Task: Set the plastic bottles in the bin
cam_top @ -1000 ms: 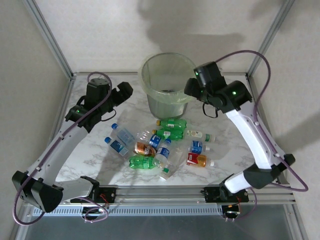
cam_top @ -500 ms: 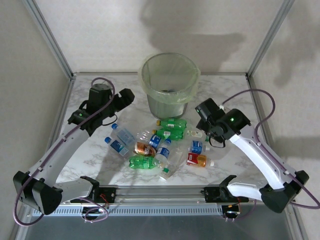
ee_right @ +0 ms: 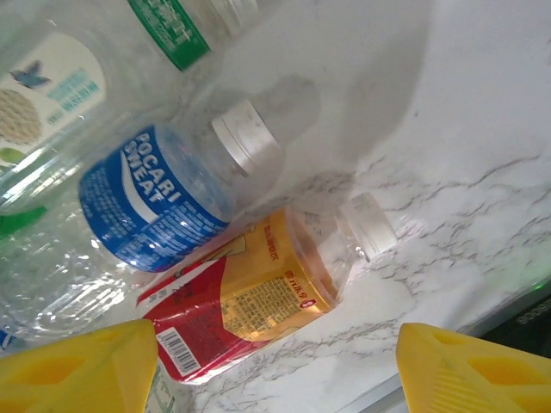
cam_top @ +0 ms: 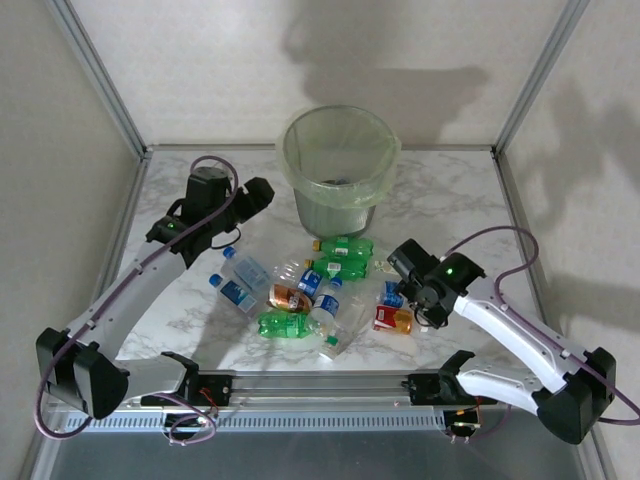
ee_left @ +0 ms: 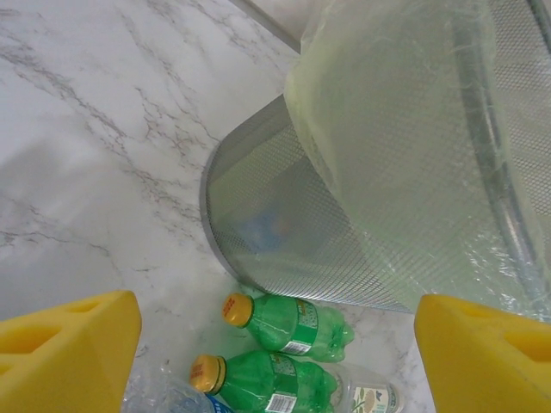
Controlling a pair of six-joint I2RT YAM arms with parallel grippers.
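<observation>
In the top view's left-centre, my left pincer [cam_top: 257, 193] hangs spread and empty beside the bin [cam_top: 335, 215]. The plastic bottles [cam_top: 320, 290] lie heaped below it. At their right, my right pincer [cam_top: 402, 265] gapes empty over the red-labelled bottle [ee_right: 245, 301]. I should straddle its body squarely, avoiding the blue-labelled neighbour [ee_right: 146, 206].

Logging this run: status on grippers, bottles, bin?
Left gripper open, empty, near round grey mesh bin. Right gripper open over red-and-orange-labelled plastic bottle. Other bottles loose on marble table. Nothing blocking.
</observation>
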